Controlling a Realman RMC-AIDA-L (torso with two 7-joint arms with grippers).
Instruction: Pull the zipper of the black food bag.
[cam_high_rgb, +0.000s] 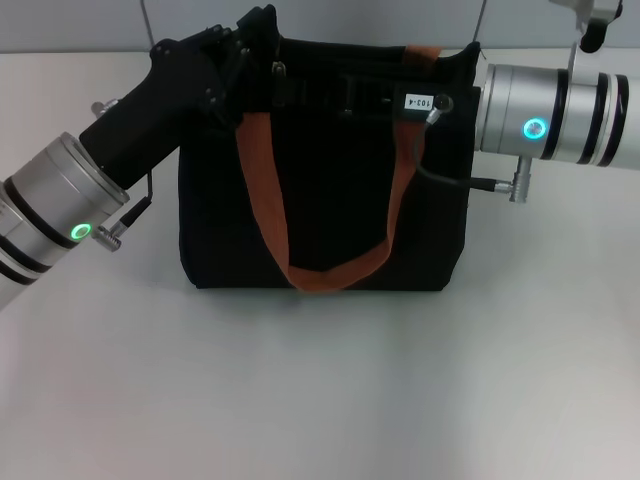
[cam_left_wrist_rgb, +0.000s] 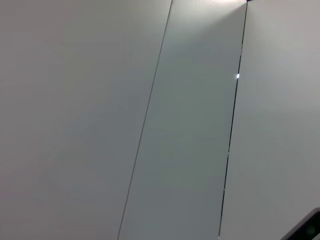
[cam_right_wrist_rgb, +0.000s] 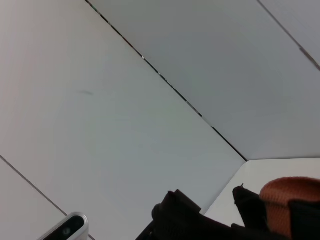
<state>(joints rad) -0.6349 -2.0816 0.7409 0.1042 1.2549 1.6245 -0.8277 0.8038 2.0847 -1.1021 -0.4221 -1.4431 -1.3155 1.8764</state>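
Right end effector (cam_high_rgb: 370, 95) label — perhaps "103-4"

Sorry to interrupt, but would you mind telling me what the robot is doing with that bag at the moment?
A boxy black fabric food bag with orange-brown strap handles stands upright on the white table. Both arms reach to its top edge: the left gripper sits at the bag's top left corner, and the right gripper comes in from the right along the top. The black fingers blend into the bag, so their grip cannot be made out, but the zipper pull can be seen.
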